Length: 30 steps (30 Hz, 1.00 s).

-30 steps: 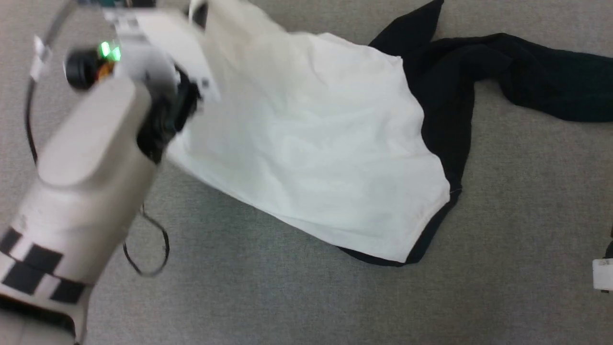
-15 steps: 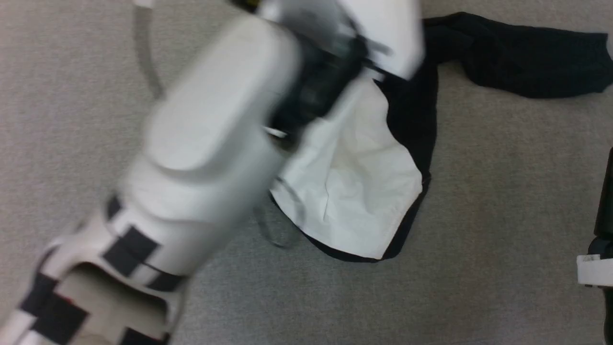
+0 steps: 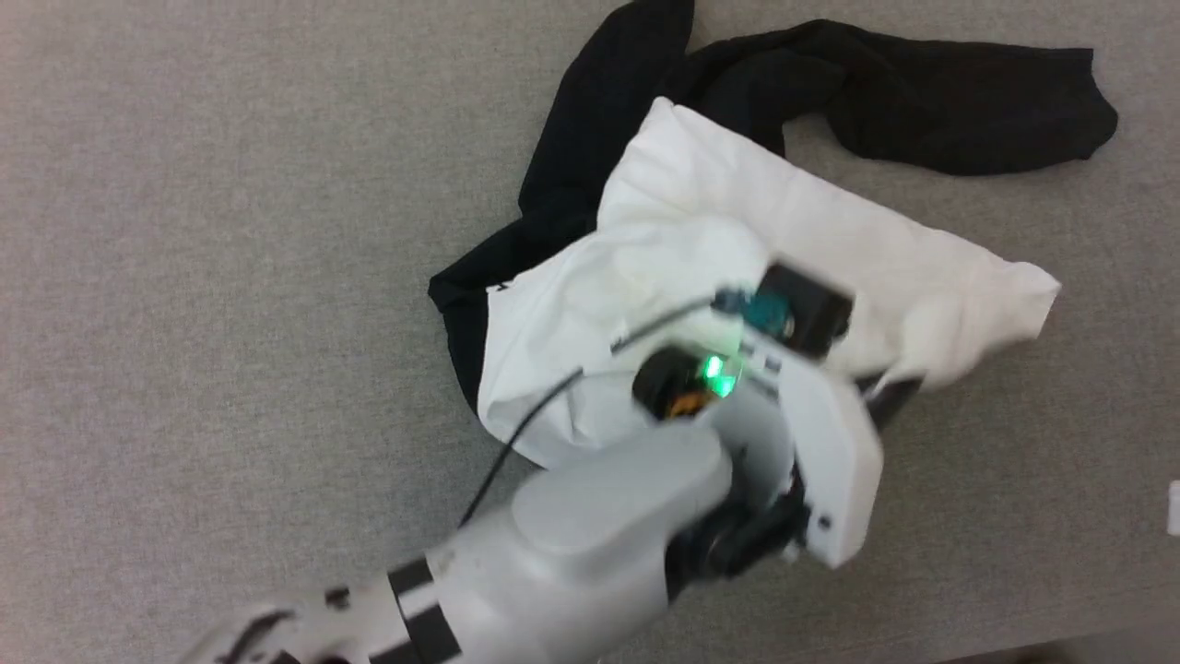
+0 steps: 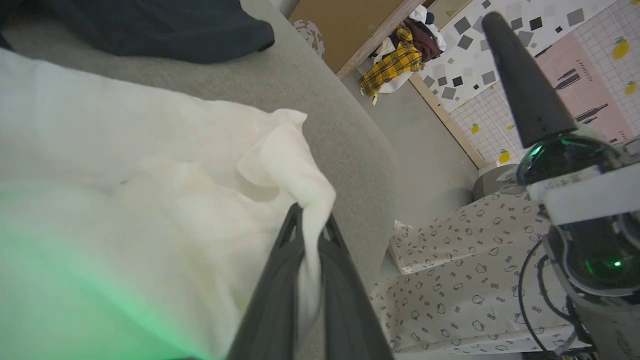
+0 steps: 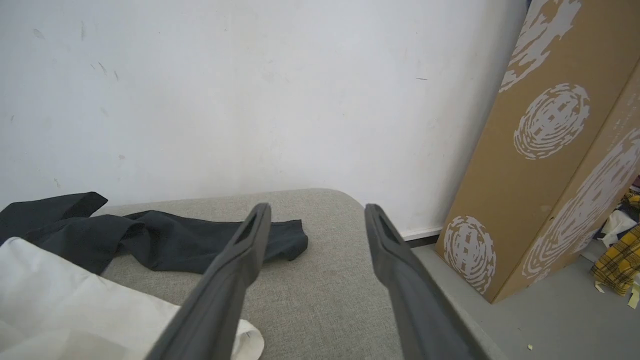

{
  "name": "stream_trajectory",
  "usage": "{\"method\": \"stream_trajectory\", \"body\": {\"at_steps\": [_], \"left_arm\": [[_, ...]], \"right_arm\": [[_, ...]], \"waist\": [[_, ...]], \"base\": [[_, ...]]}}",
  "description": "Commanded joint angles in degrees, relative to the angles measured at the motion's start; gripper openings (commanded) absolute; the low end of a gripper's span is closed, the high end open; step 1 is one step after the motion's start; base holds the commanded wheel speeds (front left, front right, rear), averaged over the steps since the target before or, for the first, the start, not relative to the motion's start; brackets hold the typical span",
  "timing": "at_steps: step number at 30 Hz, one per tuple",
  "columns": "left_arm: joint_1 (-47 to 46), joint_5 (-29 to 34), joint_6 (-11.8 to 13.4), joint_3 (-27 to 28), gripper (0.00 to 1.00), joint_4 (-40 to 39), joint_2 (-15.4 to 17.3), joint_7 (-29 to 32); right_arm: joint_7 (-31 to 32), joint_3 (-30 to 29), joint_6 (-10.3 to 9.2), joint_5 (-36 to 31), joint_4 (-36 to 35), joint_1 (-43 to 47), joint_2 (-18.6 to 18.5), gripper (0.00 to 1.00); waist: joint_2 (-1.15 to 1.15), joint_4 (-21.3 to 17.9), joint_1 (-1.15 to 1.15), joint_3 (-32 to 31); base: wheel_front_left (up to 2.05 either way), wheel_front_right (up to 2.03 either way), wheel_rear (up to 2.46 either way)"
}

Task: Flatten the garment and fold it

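The left gripper (image 4: 311, 222) is pinched tight on a white edge of the garment (image 4: 150, 150), whose crumpled body spreads to the left of its fingers over the grey cushion (image 4: 340, 125) (a black sleeve (image 4: 165, 25) lies beyond the fingertips). The right gripper (image 5: 317, 212) stands wide apart, holding nothing, with the white cloth low to its left and the sleeve just past its left finger.

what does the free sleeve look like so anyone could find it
On the grey surface the garment lies bunched, white in the middle. The free sleeve is the long black strip stretching off its far right, unlike the black fabric tucked at the white's left.
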Motion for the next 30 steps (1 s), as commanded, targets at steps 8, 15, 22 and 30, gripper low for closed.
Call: {"method": "stream_trajectory", "body": {"at_steps": [8,15,22,30], "left_arm": [[1.88,-2.13,0.93,-4.76,1.00,5.00,0.02,-2.68],[-4.93,-3.16,1.06,0.70,1.00,3.26,1.55,-6.41],[-10.55,4.88,8.00,-0.02,1.00,4.78,14.61,-5.31],[-7.62,3.32,8.21,-2.55,1.00,9.03,18.25,2.39]], "right_arm": [[0.12,1.07,-0.06,-0.31,0.92,0.72,0.17,1.00],[1.46,0.65,-0.06,-0.56,-0.39,2.42,0.17,1.00],[2.78,1.12,-0.06,-0.55,-2.13,3.11,0.17,1.00],[4.21,0.85,-0.06,-1.19,-4.08,2.81,0.17,1.00]], "waist": [[0.00,1.55,0.00,-3.25],[0.00,4.82,0.00,-6.08],[0.00,5.92,0.00,-5.48],[0.00,6.14,0.00,-2.62]], "base": [[0.00,0.00,0.00],[0.00,0.00,0.00],[0.00,0.00,0.00],[0.00,0.00,0.00]]}}
